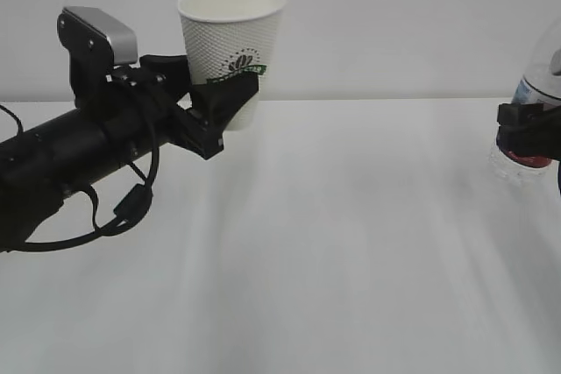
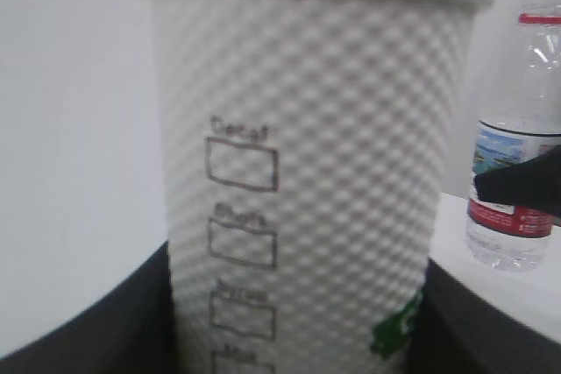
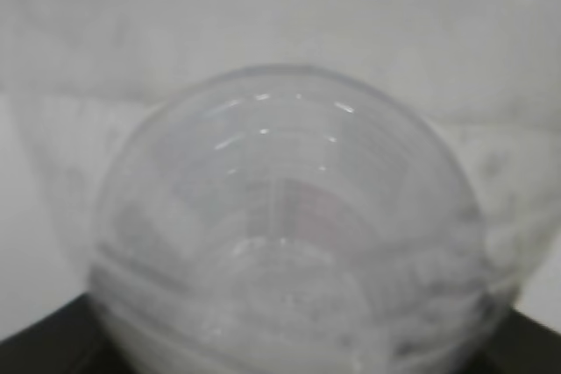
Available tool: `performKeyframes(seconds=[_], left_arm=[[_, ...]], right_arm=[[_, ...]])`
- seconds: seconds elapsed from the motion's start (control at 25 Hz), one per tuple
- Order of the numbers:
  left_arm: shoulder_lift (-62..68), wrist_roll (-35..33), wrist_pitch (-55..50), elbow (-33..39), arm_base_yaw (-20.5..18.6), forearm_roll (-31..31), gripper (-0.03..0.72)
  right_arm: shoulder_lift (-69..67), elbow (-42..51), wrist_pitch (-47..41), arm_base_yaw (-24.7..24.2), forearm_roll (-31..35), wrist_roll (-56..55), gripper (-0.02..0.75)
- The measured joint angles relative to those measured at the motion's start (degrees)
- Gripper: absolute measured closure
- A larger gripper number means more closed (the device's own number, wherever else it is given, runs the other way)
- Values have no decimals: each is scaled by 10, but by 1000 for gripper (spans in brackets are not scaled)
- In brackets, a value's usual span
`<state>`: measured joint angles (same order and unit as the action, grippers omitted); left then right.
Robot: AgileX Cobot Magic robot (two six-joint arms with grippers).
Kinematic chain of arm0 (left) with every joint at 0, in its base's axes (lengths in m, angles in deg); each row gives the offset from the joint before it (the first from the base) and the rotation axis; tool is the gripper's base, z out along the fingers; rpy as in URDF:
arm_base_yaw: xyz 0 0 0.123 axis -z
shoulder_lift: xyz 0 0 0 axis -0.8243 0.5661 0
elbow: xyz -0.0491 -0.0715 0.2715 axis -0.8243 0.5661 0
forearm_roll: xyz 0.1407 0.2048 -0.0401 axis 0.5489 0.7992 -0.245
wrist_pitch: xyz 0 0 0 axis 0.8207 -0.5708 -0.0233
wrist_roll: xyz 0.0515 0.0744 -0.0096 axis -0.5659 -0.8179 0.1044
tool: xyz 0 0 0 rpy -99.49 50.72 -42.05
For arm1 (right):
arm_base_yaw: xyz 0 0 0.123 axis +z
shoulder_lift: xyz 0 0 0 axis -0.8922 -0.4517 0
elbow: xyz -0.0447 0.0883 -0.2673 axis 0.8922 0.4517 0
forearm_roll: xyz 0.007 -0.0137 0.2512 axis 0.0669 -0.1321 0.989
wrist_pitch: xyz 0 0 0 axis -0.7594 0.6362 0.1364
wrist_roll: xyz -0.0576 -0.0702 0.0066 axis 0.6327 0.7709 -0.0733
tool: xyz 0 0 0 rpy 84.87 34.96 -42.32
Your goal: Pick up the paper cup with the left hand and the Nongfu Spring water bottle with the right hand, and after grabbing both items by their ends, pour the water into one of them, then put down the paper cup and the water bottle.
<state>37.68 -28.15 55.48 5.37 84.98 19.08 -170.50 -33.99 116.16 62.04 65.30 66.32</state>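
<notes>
My left gripper (image 1: 215, 87) is shut on the lower half of the white dimpled paper cup (image 1: 232, 41) and holds it upright, well above the table. In the left wrist view the cup (image 2: 307, 172) fills the frame between the two black fingers (image 2: 88, 335). At the right edge, my right gripper (image 1: 529, 129) is shut on the Nongfu Spring water bottle (image 1: 519, 164) at its red-and-white label. The bottle (image 2: 513, 172) stands upright with its red neck ring on top. The right wrist view shows only the blurred clear bottle (image 3: 280, 216). I cannot make out any water.
The white table (image 1: 333, 260) stretches between the two arms, and a plain white wall stands behind it. Black cables (image 1: 123, 212) loop under the left arm. I cannot tell whether the bottle's base touches the table.
</notes>
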Motion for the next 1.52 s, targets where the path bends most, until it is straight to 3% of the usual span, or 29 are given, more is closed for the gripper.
performKeyframes(seconds=[0.92,1.16,1.52], left_arm=[[0,0,0,0,-162,-30,239],[1,0,0,0,-186,-55,239],[69,-18,-1,0,-190,-87,239]], right_arm=[[0,0,27,0,2,0,245],[0,0,28,0,2,0,245],[0,0,28,0,2,0,245]])
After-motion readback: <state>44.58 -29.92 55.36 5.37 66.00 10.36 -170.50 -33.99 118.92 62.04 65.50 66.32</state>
